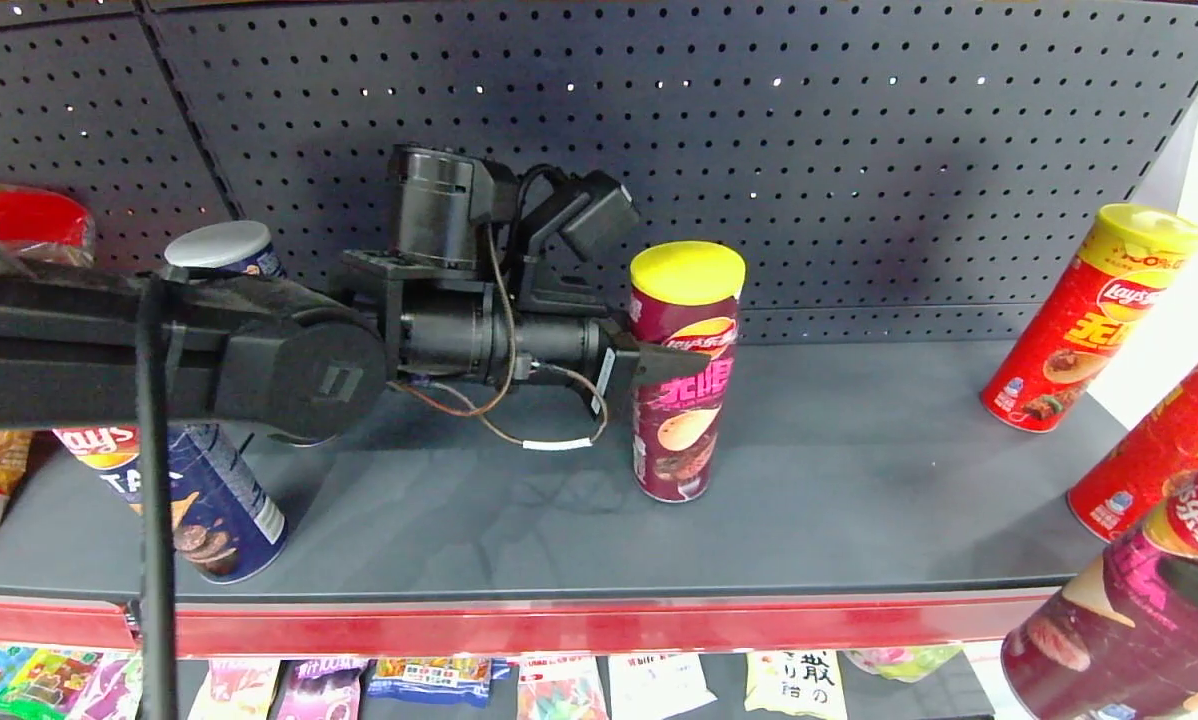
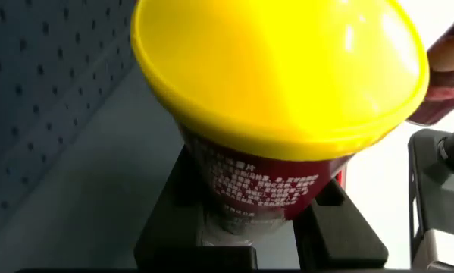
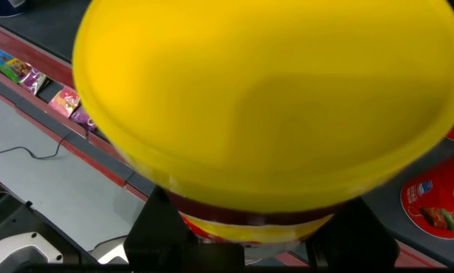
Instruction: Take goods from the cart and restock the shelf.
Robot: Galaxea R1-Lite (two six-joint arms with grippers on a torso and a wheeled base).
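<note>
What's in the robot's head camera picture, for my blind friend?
The left gripper clasps a yellow-lidded maroon chip can upright on the grey shelf. Two blue cans stand to its left, red cans and a second maroon can to its right.

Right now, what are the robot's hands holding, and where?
Left gripper grips the shelf can by its upper side; right gripper grips another can near its top.

Two maroon chip cans, yellow lids! Two red chip cans off right, and two blue chip cans, left.
</note>
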